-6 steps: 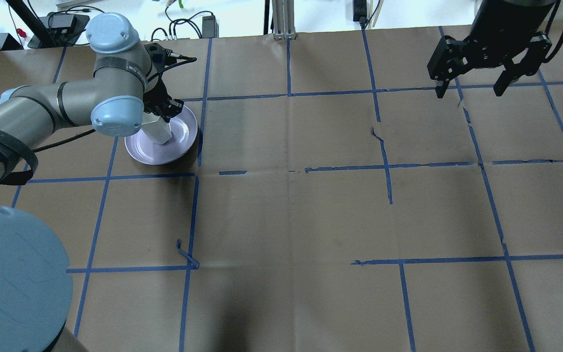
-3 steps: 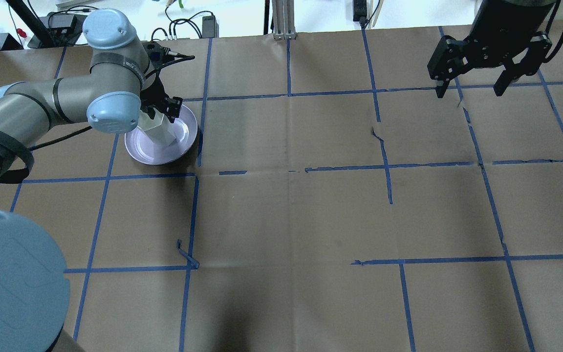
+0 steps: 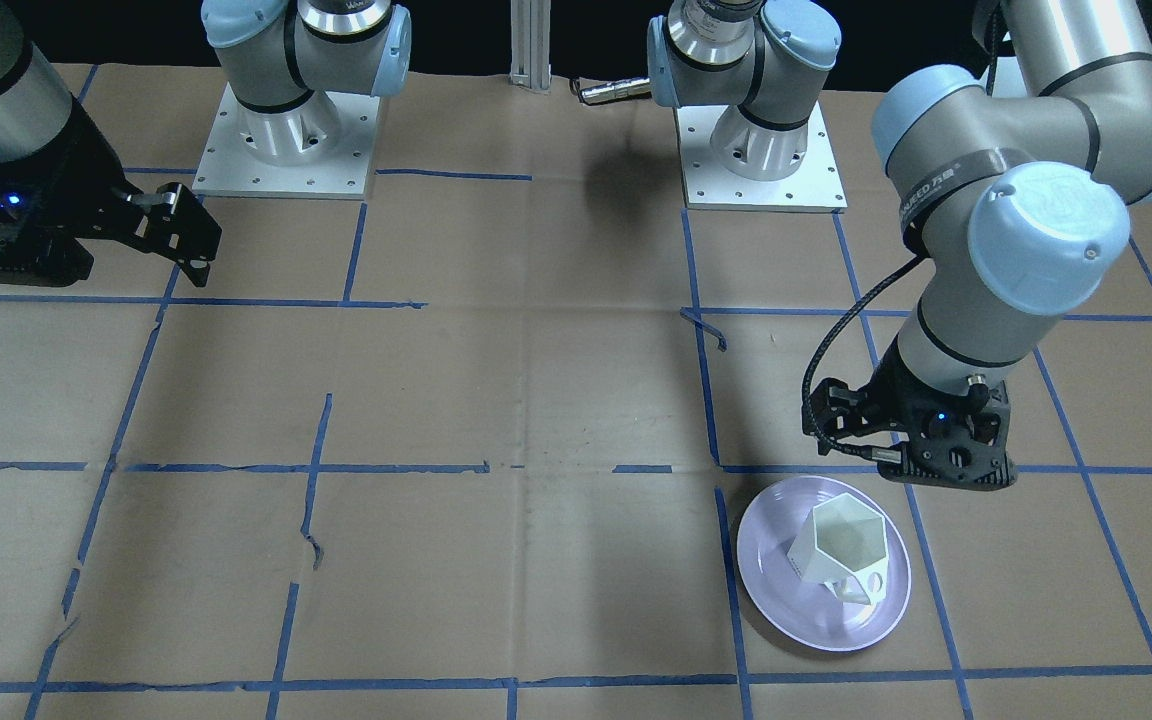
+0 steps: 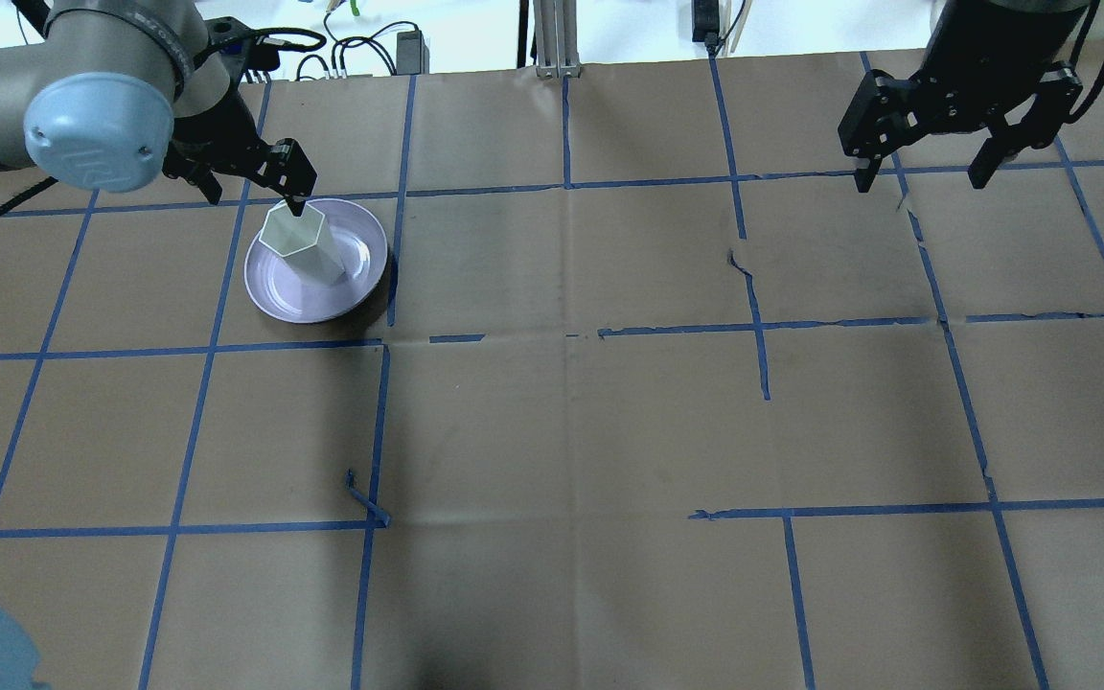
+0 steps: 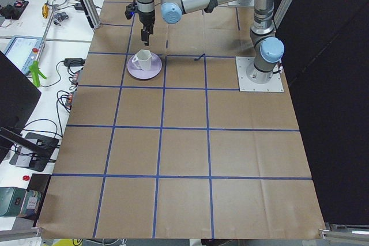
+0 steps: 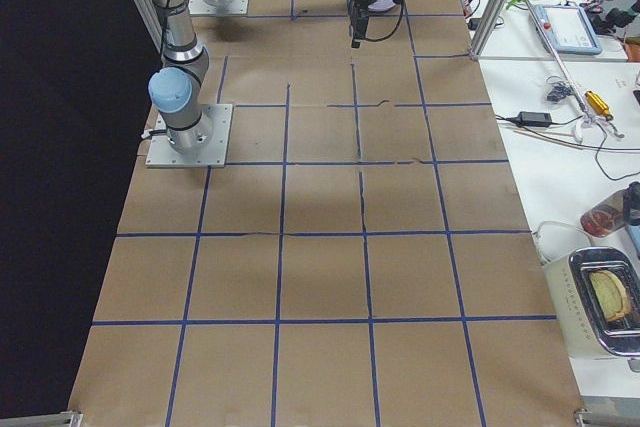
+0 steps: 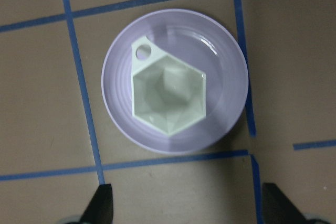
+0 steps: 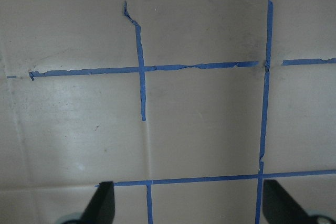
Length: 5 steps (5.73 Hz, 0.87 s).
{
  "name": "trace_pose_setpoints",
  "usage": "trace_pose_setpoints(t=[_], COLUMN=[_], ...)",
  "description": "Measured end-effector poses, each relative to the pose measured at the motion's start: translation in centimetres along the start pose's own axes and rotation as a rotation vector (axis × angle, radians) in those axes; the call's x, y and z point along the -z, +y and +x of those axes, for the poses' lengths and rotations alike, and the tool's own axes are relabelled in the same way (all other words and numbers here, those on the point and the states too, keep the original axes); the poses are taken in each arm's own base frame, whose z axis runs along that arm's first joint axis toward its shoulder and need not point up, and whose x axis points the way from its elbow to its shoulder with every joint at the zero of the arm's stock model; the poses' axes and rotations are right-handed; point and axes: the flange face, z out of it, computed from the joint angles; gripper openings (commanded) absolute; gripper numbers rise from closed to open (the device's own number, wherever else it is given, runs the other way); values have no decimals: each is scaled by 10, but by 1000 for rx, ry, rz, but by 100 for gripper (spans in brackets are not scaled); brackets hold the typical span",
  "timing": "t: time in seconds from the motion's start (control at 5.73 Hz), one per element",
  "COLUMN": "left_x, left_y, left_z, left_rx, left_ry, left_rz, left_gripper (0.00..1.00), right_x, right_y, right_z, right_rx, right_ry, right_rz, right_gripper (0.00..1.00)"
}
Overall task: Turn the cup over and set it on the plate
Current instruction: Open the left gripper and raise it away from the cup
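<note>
Cup (image 4: 308,244): upright on the plate (image 4: 284,307), long axis vertical, hexagonal mouth up; handle at 11 o'clock in the left wrist view.
Plate: 10 o'clock on the surface (image 4: 562,431).
Left end effector (image 4: 255,196): spread wide, empty, above the plate's 11 o'clock rim.
Right end effector (image 4: 918,177): wide apart, empty, out at 2 o'clock.

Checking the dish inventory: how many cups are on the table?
1: the cup stands mouth-up on the plate, on the robot's left side. No other cup shows in any view.
</note>
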Motion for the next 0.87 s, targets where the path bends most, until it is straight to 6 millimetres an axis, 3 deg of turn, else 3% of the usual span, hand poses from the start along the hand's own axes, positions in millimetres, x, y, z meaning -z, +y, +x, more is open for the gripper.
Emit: trace_pose_setpoints(t=[0.35,0.7,0.87], left_x=[67,89,96], left_y=[50,72,78], left_z=[42,91,97], left_rx=[76,93,91], left_ry=[29,61,65], left_rz=[-31,-24,-15], left_gripper=[99,99,99], right_x=[0,0,0], right_y=[0,0,0], right_z=[0,1,0], right_rx=[0,-1,0], right_ry=[0,0,0], right_rz=[0,0,0], right_gripper=[100,100,100])
